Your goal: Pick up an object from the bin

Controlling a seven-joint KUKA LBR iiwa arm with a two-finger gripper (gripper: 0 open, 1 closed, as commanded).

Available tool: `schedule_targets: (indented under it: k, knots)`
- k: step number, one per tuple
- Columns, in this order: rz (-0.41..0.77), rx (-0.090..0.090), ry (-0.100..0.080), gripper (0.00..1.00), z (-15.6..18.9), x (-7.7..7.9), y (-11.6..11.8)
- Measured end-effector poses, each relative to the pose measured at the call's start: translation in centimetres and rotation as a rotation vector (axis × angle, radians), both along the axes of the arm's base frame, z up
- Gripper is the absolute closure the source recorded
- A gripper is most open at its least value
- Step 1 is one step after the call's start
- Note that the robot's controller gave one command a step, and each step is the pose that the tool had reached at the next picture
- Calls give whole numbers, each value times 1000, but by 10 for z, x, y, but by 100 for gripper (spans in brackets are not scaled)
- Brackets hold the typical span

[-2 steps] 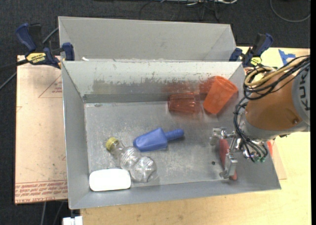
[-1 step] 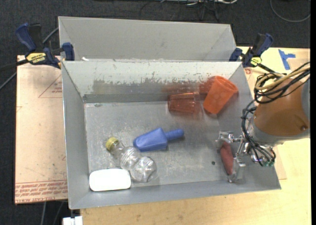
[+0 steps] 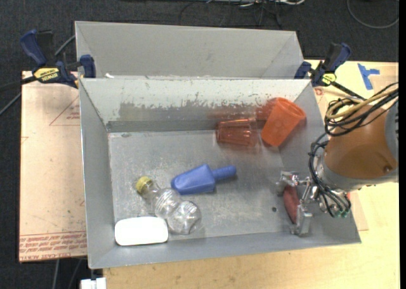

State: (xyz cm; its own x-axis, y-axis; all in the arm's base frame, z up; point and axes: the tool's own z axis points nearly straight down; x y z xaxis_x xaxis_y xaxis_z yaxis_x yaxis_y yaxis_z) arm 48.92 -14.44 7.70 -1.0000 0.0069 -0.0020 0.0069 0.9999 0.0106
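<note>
My gripper [image 3: 294, 204] is low over the bin floor at the front right, near the right wall. Its jaws stand open, one toward the back and one toward the front. A small dark red oblong thing [image 3: 290, 207] lies on the floor in the gap between them; I cannot tell whether they touch it. An orange plastic cup [image 3: 282, 122] leans against the back wall at the right, well behind the gripper. A blue tapered handle-shaped thing [image 3: 202, 179] lies mid-floor, to the gripper's left.
At the front left lie a clear plastic bottle [image 3: 170, 203] with a yellow cap and a white oval bar [image 3: 141, 231]. The arm's orange cover and cables hang over the right rim. The back wall mirrors the cup.
</note>
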Motion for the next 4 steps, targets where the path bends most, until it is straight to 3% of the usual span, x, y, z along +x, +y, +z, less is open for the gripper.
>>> schedule_targets:
  k: [1, 2, 3, 4]
  knots:
    - [86, -7, -5, 0, -7, 35, 2]
    - [14, -1, -10, 0, -6, 1, 14]
    - [163, -9, -9, 0, -2, 24, -9]
    - [-26, -2, -14, 0, -6, 2, 1]
